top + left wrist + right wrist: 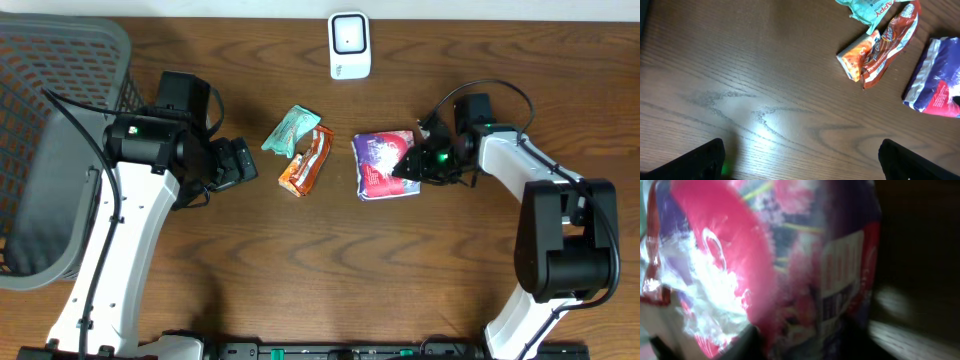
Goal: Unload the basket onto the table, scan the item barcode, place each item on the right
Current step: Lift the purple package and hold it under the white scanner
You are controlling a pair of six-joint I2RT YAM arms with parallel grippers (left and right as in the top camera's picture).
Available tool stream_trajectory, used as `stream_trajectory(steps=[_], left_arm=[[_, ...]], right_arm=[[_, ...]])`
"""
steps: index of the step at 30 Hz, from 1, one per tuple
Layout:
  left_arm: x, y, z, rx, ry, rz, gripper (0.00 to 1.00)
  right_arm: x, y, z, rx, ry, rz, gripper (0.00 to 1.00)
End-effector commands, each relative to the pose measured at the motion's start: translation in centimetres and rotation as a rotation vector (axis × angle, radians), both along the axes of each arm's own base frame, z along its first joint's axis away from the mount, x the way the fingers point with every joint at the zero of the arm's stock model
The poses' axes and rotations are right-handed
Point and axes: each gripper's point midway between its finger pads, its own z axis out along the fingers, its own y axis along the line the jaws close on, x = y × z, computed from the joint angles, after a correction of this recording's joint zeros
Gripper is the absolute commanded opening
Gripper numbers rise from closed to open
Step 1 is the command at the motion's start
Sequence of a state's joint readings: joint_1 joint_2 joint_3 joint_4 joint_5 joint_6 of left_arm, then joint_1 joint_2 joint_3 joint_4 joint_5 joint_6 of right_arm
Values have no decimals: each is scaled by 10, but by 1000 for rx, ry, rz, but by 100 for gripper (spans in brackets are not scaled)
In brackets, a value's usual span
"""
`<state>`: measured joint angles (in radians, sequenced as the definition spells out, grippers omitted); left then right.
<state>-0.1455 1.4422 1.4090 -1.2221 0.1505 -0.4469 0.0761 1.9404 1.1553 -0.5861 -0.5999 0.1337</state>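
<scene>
The wooden table (pixel 300 270) fills the overhead view, with a grey mesh basket (pixel 60 70) at the upper left of the frame. The left gripper (pixel 240 162) hangs left of centre, its fingers (pixel 705 160) spread wide apart over bare wood and holding nothing.

The task's thing is most likely the purple and pink packet (pixel 380 160), which lies flat just right of centre. The right gripper (pixel 412 164) sits at its right edge, but the wrist view is too blurred to tell whether the jaws have clamped on it. The packet looks light, soft and crinkly, with a glossy film likely to slip. A pinch on a side seam would probably hold best and leave the printed faces clear. Its white label panel cannot be read.

The white scanner (pixel 349 45) stands at top centre. An orange and red wrapper (pixel 306 162) lies left of the packet, touching a teal packet (pixel 290 128) that reads "APPY".
</scene>
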Motion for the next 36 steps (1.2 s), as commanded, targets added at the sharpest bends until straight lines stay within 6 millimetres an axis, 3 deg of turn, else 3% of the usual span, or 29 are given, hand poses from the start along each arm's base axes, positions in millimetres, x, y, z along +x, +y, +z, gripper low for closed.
stream_trajectory(steps=[1,2,5,14,17,20,24,30,34,36], left_arm=[[2,2,0,11,-3,-3,98],[2,2,0,11,-3,-3,98],[2,2,0,11,-3,-3,98],[2,2,0,11,-3,-3,98],[2,2,0,11,-3,-3,98],[2,2,0,11,-3,-3,98],[2,2,0,11,-3,-3,98],[2,2,0,11,-3,-3,98],[2,2,0,11,-3,-3,98],[2,2,0,11,-3,-3,98]], right_arm=[[-9,17,-4,29,66,-30,5],[-4,20,1,39,64,-45,1],[20,32,31,121,10,-52,1],[122,49,151,276,-267,-208,1],[149,52,174,317,-365,-289,1],[168,53,178,306,-420,-382,1],[192,70,181,288,-561,-419,1],[215,82,158,342,-570,-514,1],[222,70,148,320,-587,-514,1],[225,56,160,303,-642,-488,1]])
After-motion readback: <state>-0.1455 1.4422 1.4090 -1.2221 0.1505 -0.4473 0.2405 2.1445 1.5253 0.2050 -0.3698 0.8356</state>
